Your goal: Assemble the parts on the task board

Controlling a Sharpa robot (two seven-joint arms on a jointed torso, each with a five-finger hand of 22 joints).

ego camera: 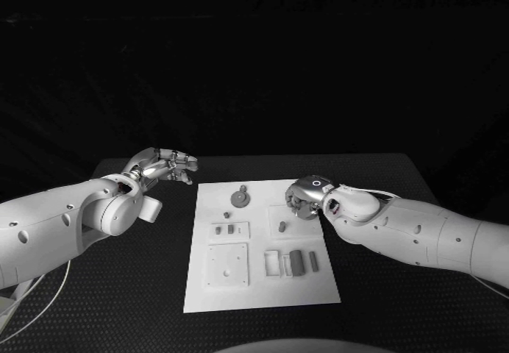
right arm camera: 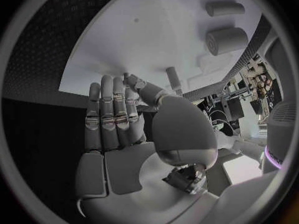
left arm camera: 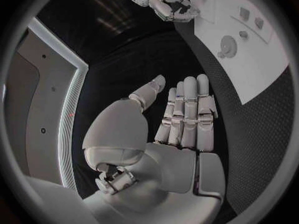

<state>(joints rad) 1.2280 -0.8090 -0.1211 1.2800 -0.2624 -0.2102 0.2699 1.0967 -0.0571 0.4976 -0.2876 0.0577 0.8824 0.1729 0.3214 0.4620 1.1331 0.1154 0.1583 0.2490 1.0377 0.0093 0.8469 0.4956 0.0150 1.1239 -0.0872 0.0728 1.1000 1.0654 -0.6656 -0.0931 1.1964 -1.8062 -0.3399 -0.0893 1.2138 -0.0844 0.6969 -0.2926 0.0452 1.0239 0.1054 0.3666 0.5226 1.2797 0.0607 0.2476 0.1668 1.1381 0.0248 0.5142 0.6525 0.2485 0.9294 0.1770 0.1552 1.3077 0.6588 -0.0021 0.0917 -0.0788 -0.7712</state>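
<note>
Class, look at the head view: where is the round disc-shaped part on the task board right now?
The round disc-shaped part lies near the task board's far edge, between the two hands: the left hand hovers off the board, and the right hand is over its right edge.

- The head camera is looking down from high up at the black table [ego camera: 371,169]. The white task board [ego camera: 260,294] is sitting in the middle of the frame, fairly far away.
- The left wrist camera is sitting right behind the left hand [left arm camera: 181,119], very close. It is facing across the table, and the task board [left arm camera: 261,59] is showing in the upper right of the frame.
- The right wrist camera is sitting right behind the right hand [right arm camera: 124,119], very close. The task board [right arm camera: 156,35] is filling the top of the frame, near.
- All three views are sharing the task board. The left wrist view is also catching the right hand [left arm camera: 171,5] at the top.
</note>
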